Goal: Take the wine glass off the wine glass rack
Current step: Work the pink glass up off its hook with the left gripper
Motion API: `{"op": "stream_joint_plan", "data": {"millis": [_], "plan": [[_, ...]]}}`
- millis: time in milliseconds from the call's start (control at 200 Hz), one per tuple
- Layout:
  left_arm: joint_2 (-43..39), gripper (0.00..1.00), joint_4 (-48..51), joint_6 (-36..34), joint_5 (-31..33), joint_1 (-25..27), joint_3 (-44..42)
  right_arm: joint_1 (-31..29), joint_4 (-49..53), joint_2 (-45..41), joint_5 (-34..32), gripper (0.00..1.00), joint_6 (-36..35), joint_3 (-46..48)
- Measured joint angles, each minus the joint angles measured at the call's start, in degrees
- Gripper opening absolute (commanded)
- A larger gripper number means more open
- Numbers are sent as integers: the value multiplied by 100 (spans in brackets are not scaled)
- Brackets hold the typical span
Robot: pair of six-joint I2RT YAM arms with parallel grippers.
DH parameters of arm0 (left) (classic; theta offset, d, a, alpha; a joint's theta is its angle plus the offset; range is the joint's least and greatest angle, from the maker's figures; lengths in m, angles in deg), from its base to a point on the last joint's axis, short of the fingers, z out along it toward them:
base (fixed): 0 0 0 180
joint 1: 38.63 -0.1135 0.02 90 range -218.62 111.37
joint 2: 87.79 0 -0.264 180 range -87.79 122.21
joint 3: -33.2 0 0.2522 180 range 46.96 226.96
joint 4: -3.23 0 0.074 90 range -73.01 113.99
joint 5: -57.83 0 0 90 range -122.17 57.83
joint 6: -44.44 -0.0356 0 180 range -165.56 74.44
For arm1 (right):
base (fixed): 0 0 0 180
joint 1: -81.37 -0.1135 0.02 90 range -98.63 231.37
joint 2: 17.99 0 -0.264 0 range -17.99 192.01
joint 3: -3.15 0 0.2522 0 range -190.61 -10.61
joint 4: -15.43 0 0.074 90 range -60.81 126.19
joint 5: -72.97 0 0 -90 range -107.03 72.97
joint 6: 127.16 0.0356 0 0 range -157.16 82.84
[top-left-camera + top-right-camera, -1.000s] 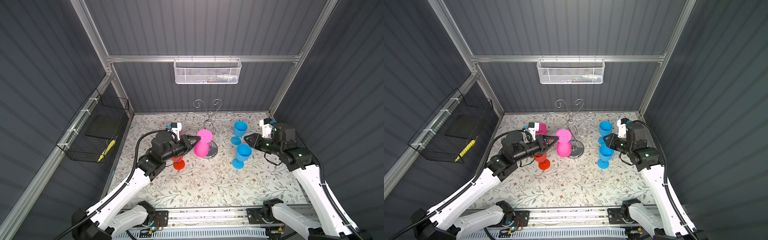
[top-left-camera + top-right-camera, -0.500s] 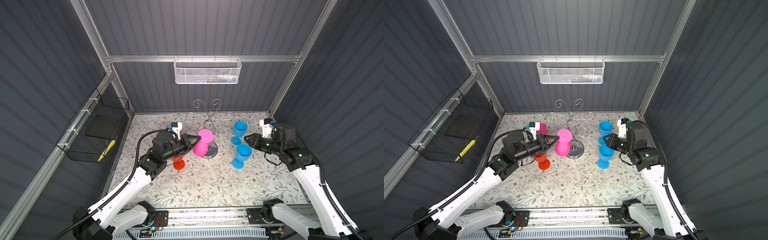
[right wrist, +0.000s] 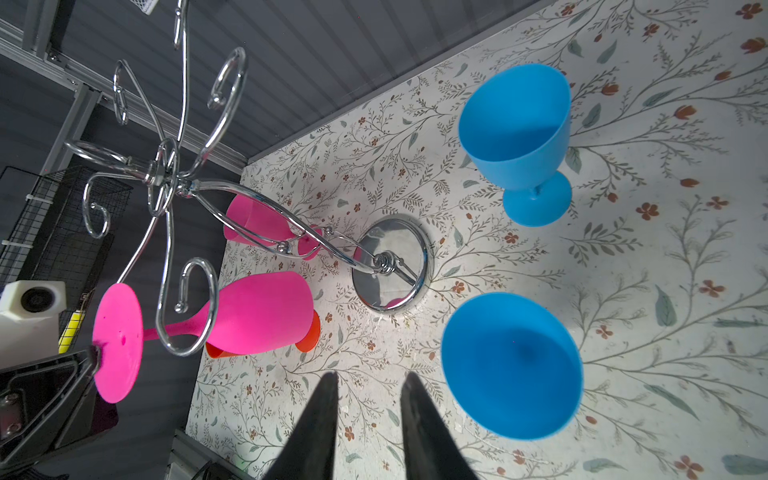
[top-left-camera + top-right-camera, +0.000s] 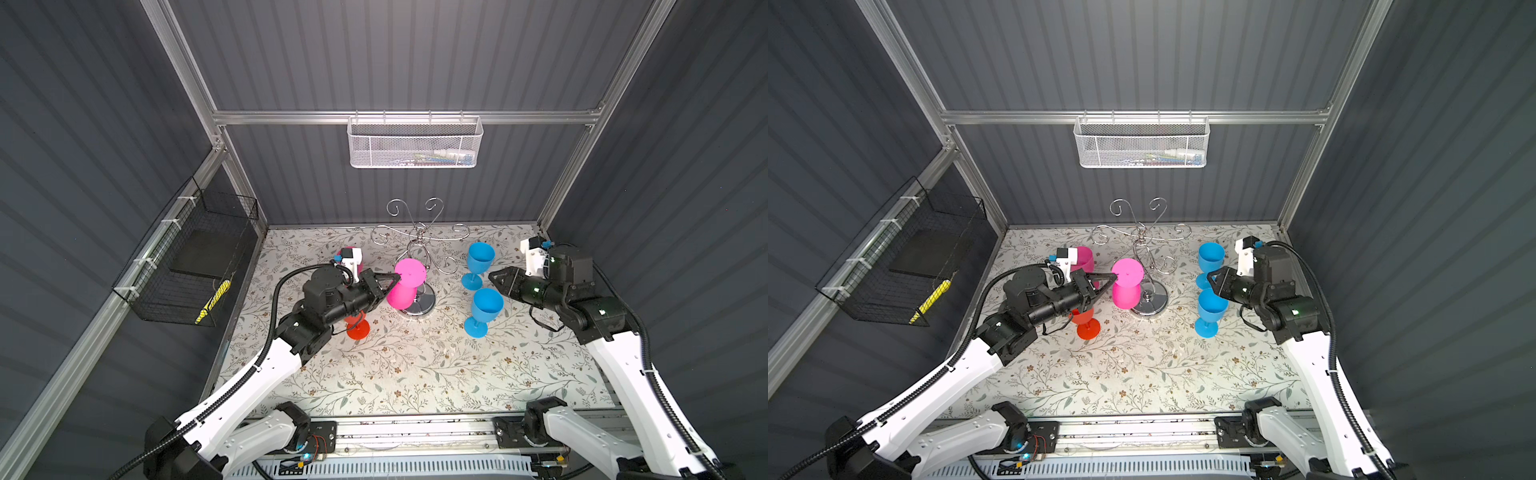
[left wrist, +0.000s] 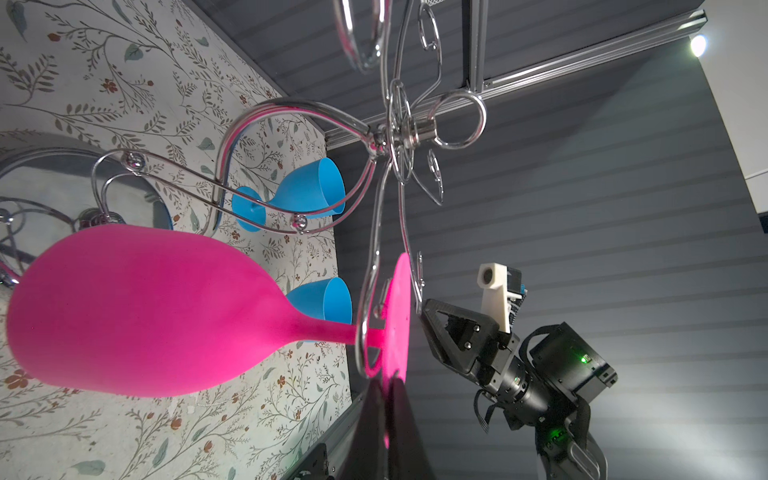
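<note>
A pink wine glass (image 4: 405,286) hangs upside down by its stem from a lower curled arm of the chrome wine glass rack (image 4: 419,232), above the rack's round mirror base. My left gripper (image 4: 397,277) reaches in from the left and is shut on the rim of the glass's flat foot. In the left wrist view the two dark fingers (image 5: 374,399) pinch that pink disc edge-on, with the bowl (image 5: 145,307) beyond. My right gripper (image 4: 494,276) hovers open between two blue glasses, right of the rack; nothing lies between its fingers (image 3: 324,399).
Two blue glasses (image 4: 486,305) (image 4: 480,257) stand upright right of the rack. A red glass (image 4: 357,328) and another pink one (image 4: 353,253) sit under and behind my left wrist. A white mesh basket (image 4: 415,143) hangs on the back wall, a black wire basket (image 4: 195,257) on the left wall.
My left gripper's fingers have closed onto the edge of the pink glass's foot. The right arm has stayed still.
</note>
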Motion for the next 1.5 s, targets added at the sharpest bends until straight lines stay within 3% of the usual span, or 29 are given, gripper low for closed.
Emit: {"op": "stream_joint_plan", "data": {"millis": [555, 1496], "plan": [[-271, 0, -557, 507, 385, 0, -125, 11, 44, -48, 146, 30, 0, -2], [-586, 0, -101, 179, 1038, 0, -103, 13, 133, -48, 214, 30, 2, -2]]}}
